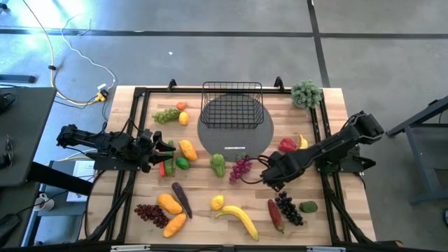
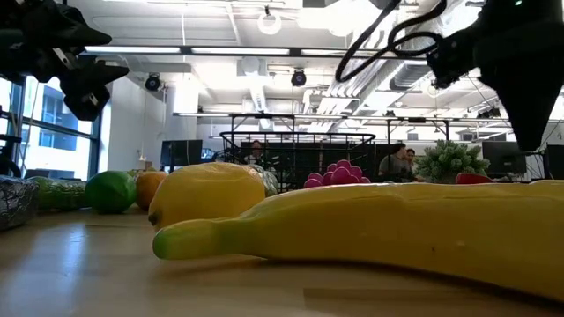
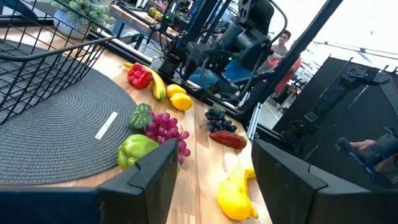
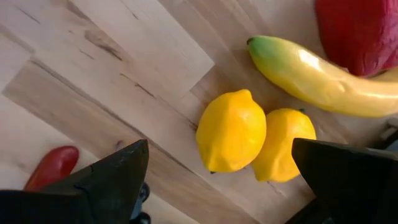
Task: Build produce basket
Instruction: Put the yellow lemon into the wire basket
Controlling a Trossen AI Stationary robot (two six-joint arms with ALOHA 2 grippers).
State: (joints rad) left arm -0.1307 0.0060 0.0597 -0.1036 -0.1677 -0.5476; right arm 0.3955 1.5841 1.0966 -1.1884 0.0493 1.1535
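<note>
Right gripper (image 4: 219, 148) hangs over the right-centre of the table. Jaws are wide apart with nothing in them.

Two lemons sit on the wood straight ahead of those jaws, side by side and touching. The bigger one (image 4: 231, 130) is framed almost centred in the gap, the second one (image 4: 283, 143) is off toward one finger. In the top-down view the right arm covers them.

The key relation: the centred lemon's long axis runs roughly crosswise to the jaws' closing line. A straight drop should therefore close across its narrow waist. My worry is the neighbour lemon. It's touching, so one finger has little room to slip between them.

A banana (image 4: 317, 78) and red pepper (image 4: 360, 31) lie just beyond the lemons, and I'd keep clear of both.

The basket (image 1: 232, 85) is at far centre, standing on the grey mat (image 1: 260, 134), and looks empty. From the right gripper it lies farther out and to the left.

Left gripper (image 3: 214, 177) waits at the left side, jaws apart and empty, well away from the lemons. The right arm is clearly nearer, so I judge this pick is the right arm's.
</note>
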